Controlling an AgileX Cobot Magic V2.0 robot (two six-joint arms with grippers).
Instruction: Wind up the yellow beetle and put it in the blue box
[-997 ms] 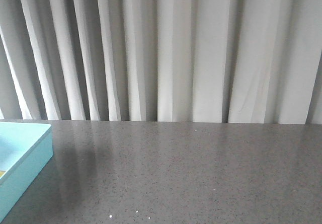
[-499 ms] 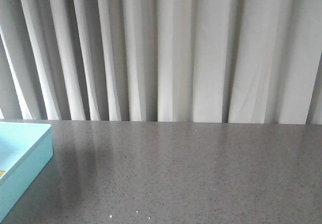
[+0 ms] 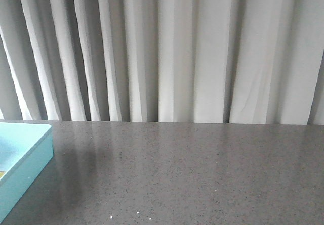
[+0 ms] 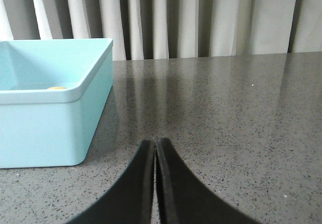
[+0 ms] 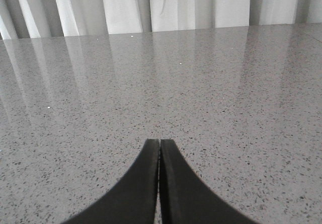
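Blue box (image 4: 48,128) sat on the grey speckled worktop (image 3: 192,174), a sliver of yellow beetle (image 4: 57,88) inside, left gripper (image 4: 155,144) and right gripper (image 5: 159,143) fingers pressed together, empty.

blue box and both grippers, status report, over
Left gripper fingers shut, empty; right gripper same. Light turquoise-blue rectangular box on grey speckled table, a yellow sliver inside. Nothing in the way.

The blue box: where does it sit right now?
The blue box sits on the grey table at the front view's far left edge, partly cut off. In the left wrist view it stands beside the shut left gripper.
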